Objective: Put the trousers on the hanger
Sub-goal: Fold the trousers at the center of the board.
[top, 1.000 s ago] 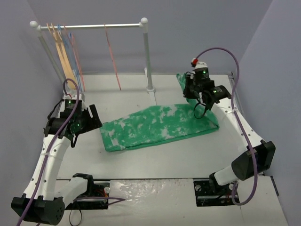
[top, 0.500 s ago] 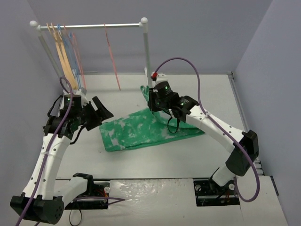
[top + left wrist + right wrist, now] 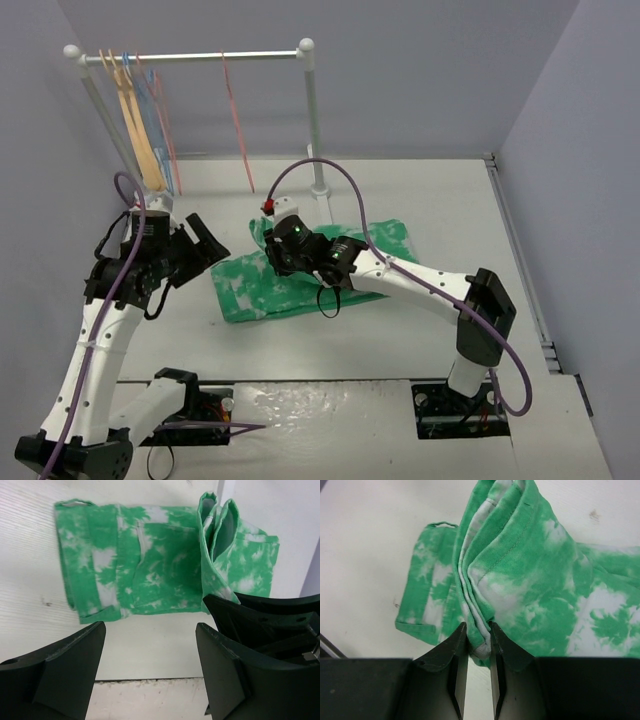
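White table (image 3: 400, 330) bears the trousers (image 3: 240, 290), half folded. My right claw (image 3: 477, 627) pinches the gathered cloth (several layers); my left claw (image 3: 150, 630) hangs spread nearby. I should lay the fold squarely, edges matched, before fetching the pink hanger (image 3: 238, 120) from the rail (image 3: 200, 56).

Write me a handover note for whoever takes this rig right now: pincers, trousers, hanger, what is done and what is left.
Right pincer: shut on a bunched fold of the trousers, holding that end doubled over the rest, which lies on the table.
Left pincer: open, empty, hovering beside the trousers on the left arm's side.
Hanger: pink wire, hanging on the rail at the back, untouched.
Done: trousers gripped and partly folded.
Left: fetch the hanger and drape the trousers over it.
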You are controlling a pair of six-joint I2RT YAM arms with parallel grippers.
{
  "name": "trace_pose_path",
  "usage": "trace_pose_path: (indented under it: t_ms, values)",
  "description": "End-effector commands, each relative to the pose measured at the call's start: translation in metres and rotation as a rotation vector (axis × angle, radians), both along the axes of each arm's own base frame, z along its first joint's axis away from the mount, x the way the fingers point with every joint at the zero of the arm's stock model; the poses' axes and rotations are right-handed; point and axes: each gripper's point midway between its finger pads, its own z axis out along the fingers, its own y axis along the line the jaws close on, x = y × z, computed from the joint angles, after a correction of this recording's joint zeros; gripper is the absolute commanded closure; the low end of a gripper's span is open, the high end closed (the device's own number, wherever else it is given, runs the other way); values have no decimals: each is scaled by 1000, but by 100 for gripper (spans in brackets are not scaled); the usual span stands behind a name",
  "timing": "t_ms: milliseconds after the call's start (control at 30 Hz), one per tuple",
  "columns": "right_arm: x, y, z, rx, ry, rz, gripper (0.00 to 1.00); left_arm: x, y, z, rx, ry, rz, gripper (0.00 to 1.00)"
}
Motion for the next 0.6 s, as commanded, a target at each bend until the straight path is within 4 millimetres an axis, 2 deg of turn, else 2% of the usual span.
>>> trace_pose_path:
  t_ms: [0, 200, 433, 567]
  values:
    - [4, 44, 56, 163, -125, 22, 100, -11, 28, 15, 121, -47, 64, 30]
    - [-3, 73, 53, 164, -139, 70, 100, -16, 37, 14, 153, -43, 99, 30]
    - [-6, 87, 19, 132, -101, 84, 100, -20, 42, 9, 169, -32, 116, 30]
    - [-7, 96, 16, 141, -98, 94, 100, -21, 42, 7, 170, -29, 117, 30]
